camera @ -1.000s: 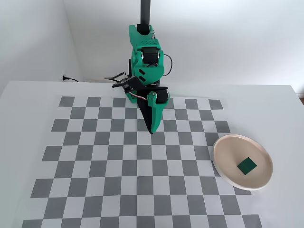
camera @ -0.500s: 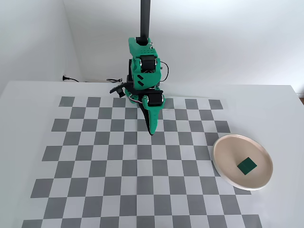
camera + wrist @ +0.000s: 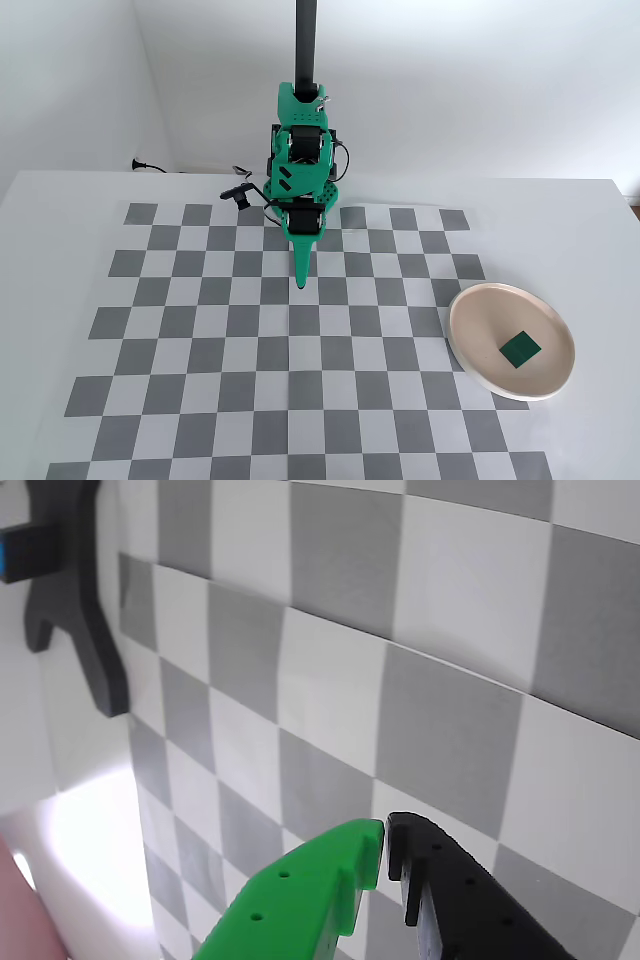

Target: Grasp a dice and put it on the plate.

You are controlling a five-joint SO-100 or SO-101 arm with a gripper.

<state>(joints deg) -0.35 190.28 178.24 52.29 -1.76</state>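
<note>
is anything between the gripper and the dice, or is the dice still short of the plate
Nothing visible stands between them. In the fixed view the dice already lies on the plate, and only bare checkerboard separates it from the gripper, whose fingers are shut and hold nothing.

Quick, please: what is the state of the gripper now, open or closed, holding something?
Gripper: closed, empty. The dice lies on the plate.

Bright, even, diffuse light in fixed view, shadows faint, sharp throughout. Wrist view softer, slightly blurred, blown-out glare patch at lower left beside checkerboard (image 3: pixel 330 710), lines bowed toward the edges
</note>
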